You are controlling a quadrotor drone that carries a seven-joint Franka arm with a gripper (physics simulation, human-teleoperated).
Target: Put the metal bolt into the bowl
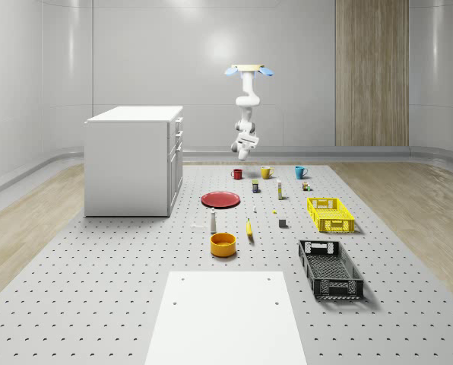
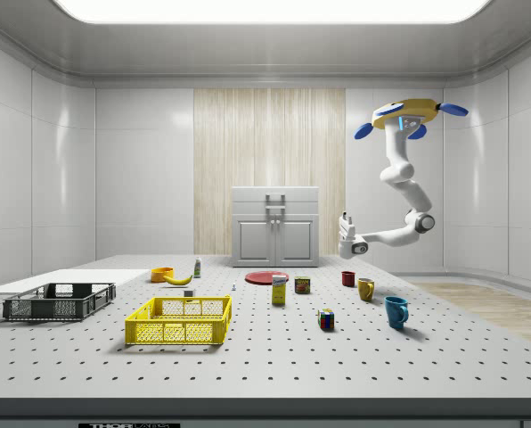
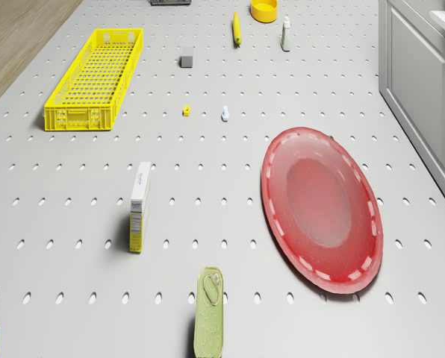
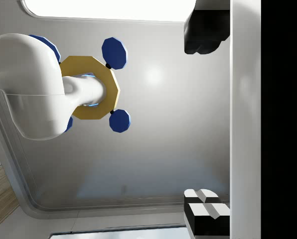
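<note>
Two dark fingers (image 4: 204, 31) of the hand (image 4: 208, 124) stood well apart in the wrist view with nothing between them, so we judged the hand open and empty. It hung high in the air on the bent arm, clear of everything on the bench (image 1: 120, 304), and looked back up toward the drone (image 4: 91, 87) rather than down at the work. The drone (image 1: 249, 71) hovered above the far end of the bench, just past the row of mugs.

From the hand, the metal bolt (image 3: 225, 114) lay well below and further out along the bench, past the red plate (image 3: 321, 209) and just beside a small yellow piece (image 3: 185, 111). The bowl (image 1: 223, 244) sat further on the same way, near a white bottle (image 1: 213, 223) and a banana (image 1: 249, 228).

We took the bolt to be standing on end, its long axis near upright, though it was too small for us to be sure. In our judgement, reaching it would call for turning the hand downward and descending.
</note>
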